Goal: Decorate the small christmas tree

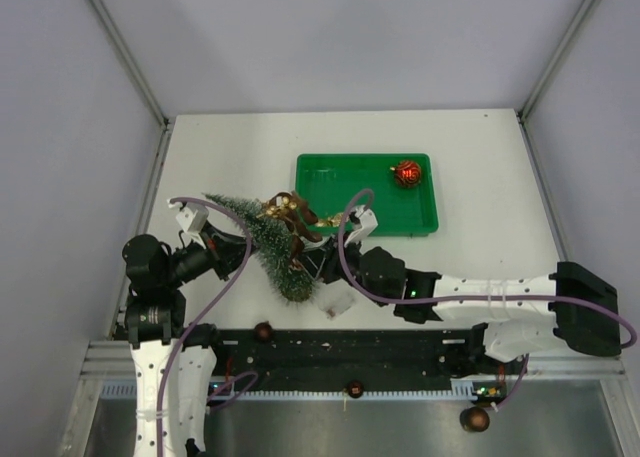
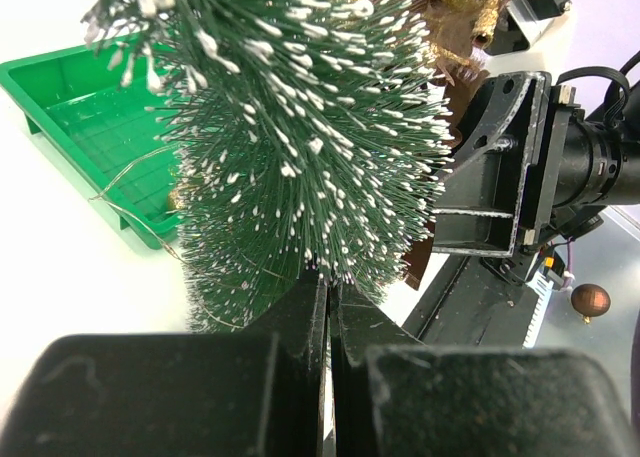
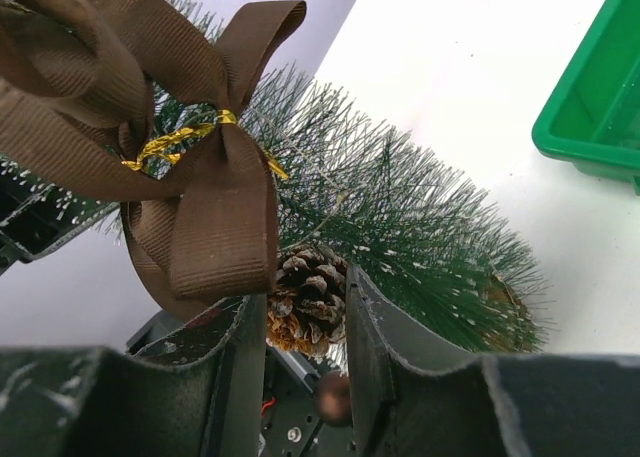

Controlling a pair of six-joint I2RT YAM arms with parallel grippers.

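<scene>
Small christmas tree: it is held slanted above the white counter, just left of the green tray. The pointy top is turned to the far left and the wide bottom end to the near right.
Left fingers: they are pressed shut, right at the frosty bristles on the tree's left side (it cannot be told if any bristles are pinched between them).
Right fingers: they are closed on a pine cone, which is held close against the tree's bristles.
Pine cone: it is brown with pale tips and is seen squeezed between the two dark fingers.
Brown bow: its loops are spread out just above the pine cone and in front of the tree. Gold wire is wound round its middle.
Green tray: it is set flat on the counter, and its near left corner is just beside the tree and the bow.
Red ball: it is laid inside the tray, in the far right corner, well apart from the tree.
Little brown balls: three are seen down by the arm bases, off the white counter and well apart from each other.
</scene>
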